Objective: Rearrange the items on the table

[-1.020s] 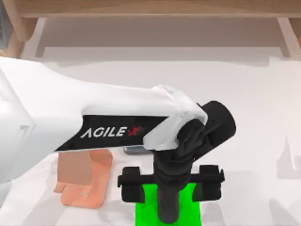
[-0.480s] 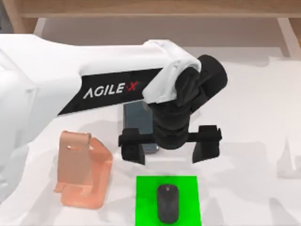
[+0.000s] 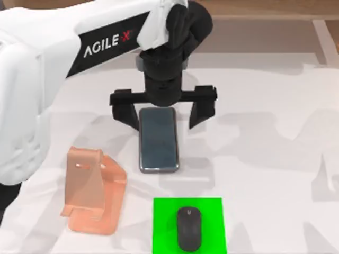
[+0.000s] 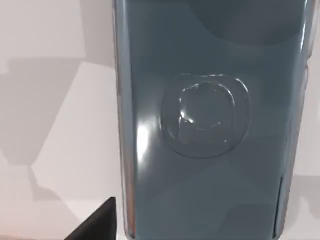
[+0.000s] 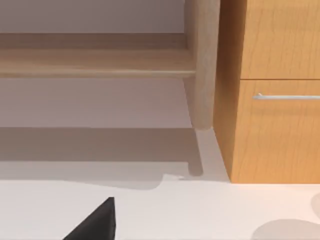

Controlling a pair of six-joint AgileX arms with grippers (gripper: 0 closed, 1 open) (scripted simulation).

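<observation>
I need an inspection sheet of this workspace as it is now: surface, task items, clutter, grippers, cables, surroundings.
Surface: white table, with a green square mat near the front edge.
Job's things: smartphone flat on the table, near the centre; mouse resting on the green mat.
Clutter: salmon-pink phone stand at the left of the smartphone, apart from it.
Grippers: left gripper open, hovering over the far end of the smartphone, fingers to either side; right arm parked, its wrist view facing the shelf.
Cables: nothing seen.
Surroundings: light wooden shelf frame behind the table; wooden cabinet with a metal handle.
</observation>
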